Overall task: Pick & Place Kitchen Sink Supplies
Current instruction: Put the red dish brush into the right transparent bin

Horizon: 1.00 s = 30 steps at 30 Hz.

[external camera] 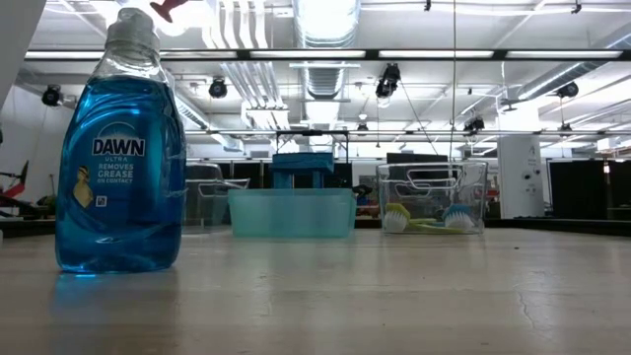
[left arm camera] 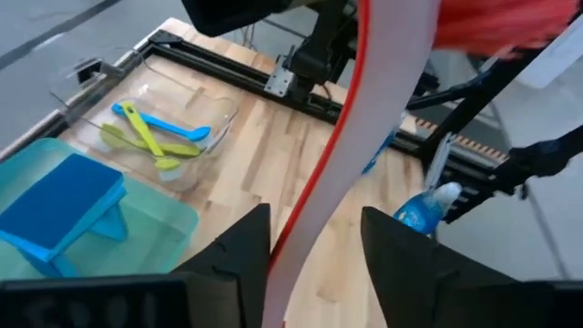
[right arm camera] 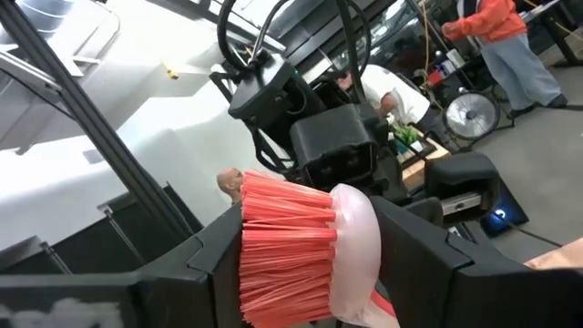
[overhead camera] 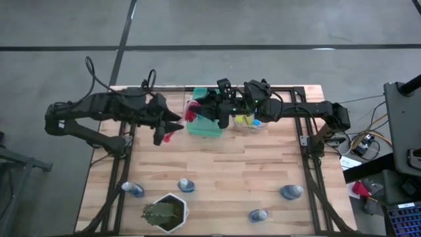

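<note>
A red-bristled dish brush [right arm camera: 291, 246] with a white and red handle [left arm camera: 337, 155] hangs in the air between my two arms, near the left end of the green tray [overhead camera: 209, 129]. My right gripper [right arm camera: 310, 228] is shut on the brush's head. My left gripper [left arm camera: 316, 223] stands open with the handle running between its fingers. In the high view the left gripper [overhead camera: 170, 128] and the right gripper [overhead camera: 197, 113] nearly meet. A blue stand with legs sits in the tray. A blue and a yellow-green brush [left arm camera: 150, 137] lie in a clear bin [overhead camera: 251, 122]. My left gripper has the handle [left arm camera: 305, 228] passing between its open fingers, close beside one finger [left arm camera: 241, 255]; whether it touches I cannot tell. My right gripper pinches the brush's head between its two fingers, one on the bristles [right arm camera: 273, 246], one on the white back [right arm camera: 360, 241]. It comes about level from the table's right side. The brush is lifted clear.
Several small blue bottles [overhead camera: 135, 189] [overhead camera: 186, 185] [overhead camera: 290, 191] stand along the table's near half, one close before the low camera [external camera: 118, 148]. A green plant in a white pot [overhead camera: 166, 210] stands at the near edge. People show in the room behind.
</note>
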Each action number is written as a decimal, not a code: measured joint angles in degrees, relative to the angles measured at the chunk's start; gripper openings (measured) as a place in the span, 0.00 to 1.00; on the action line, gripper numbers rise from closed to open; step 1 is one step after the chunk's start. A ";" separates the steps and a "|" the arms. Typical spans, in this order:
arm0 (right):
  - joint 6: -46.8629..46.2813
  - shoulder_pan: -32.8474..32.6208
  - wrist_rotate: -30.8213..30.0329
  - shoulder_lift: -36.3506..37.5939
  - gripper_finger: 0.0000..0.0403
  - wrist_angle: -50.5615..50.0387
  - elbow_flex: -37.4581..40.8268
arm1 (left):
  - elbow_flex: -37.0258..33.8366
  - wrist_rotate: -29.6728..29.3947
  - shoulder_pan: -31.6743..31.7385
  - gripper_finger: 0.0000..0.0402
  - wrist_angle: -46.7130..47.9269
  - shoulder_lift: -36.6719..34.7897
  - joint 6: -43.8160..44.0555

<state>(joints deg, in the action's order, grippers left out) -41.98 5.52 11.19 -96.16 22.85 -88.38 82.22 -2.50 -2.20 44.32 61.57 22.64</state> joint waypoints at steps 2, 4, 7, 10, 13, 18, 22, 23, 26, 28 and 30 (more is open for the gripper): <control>0.40 0.04 0.05 0.31 0.48 -0.05 0.00 | 0.32 0.60 0.00 0.41 -0.13 -0.53 0.99; 0.39 0.18 0.19 0.64 0.48 -0.10 -0.03 | 0.99 1.10 0.00 0.43 -0.31 -1.17 1.40; 0.25 0.46 0.23 1.05 0.48 -2.10 -0.64 | 2.07 1.85 0.00 0.44 -0.28 -2.26 1.41; 1.19 0.78 -0.71 1.05 0.48 -6.29 -1.50 | 3.10 1.93 -0.11 0.45 -0.96 -3.57 1.48; 2.60 1.13 -1.70 0.72 0.48 -7.31 -1.81 | 3.41 1.48 -0.15 0.46 -0.52 -4.50 1.35; 2.08 1.30 -0.45 2.16 0.45 -9.47 -2.18 | 4.57 1.82 -0.09 0.46 -0.91 -5.24 1.34; 2.78 2.51 -1.20 3.67 0.42 -15.14 -2.39 | 5.55 1.93 -0.11 0.46 -3.16 -6.61 1.15; 2.78 2.79 -1.61 4.22 0.42 -16.93 -2.51 | 5.62 1.88 -0.10 0.46 -3.42 -6.78 0.87; 3.15 3.75 -2.67 6.05 0.41 -22.91 -3.31 | 5.78 1.74 -0.07 0.46 -3.56 -7.18 0.19; 3.15 4.56 -2.89 7.17 0.41 -26.98 -3.82 | 5.78 1.74 -0.07 0.46 -3.47 -7.18 0.21; 3.20 5.31 -4.40 8.21 0.41 -30.68 -4.06 | 5.76 1.74 -0.07 0.45 -3.35 -7.14 0.23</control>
<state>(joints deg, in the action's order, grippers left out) -38.78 10.83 6.79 -87.95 -7.83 -92.44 87.99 -0.75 -2.26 40.97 54.43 22.87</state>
